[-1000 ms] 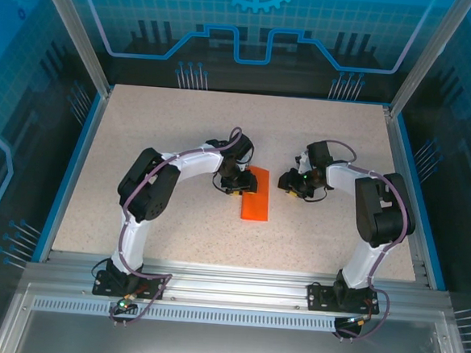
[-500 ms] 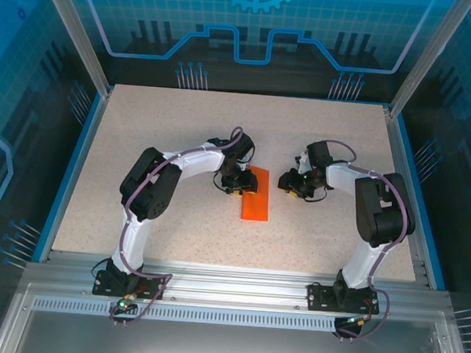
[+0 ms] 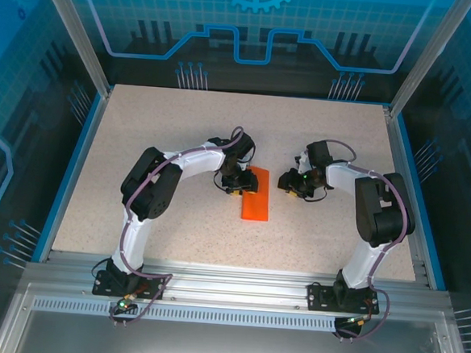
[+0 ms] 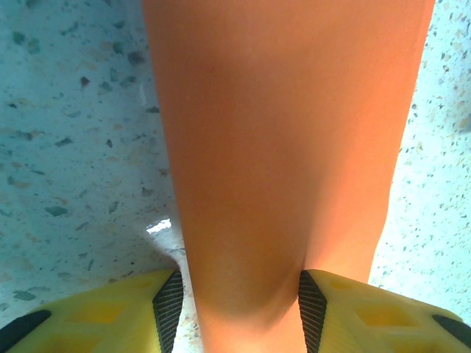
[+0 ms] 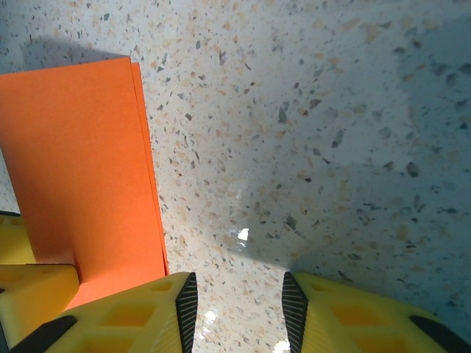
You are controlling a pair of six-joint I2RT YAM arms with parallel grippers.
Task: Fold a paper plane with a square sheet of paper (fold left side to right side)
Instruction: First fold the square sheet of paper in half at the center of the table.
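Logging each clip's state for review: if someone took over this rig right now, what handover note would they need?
Left claw: fingers straddle the left edge of the sheet of paper; whether it pinches is unclear.
Right claw: open, empty, over bare table just right of the paper.
Paper: flat mid-table, a narrow two-layer rectangle.
Done: the left-to-right half fold, by the look of it.
Left: every nose and wing fold; no plane shape yet.

The sheet [image 3: 255, 202] lies on the worktop [image 3: 166, 131], my left end effector [image 3: 237, 185] at its 10 o'clock, right end effector [image 3: 288, 183] at 2 o'clock.
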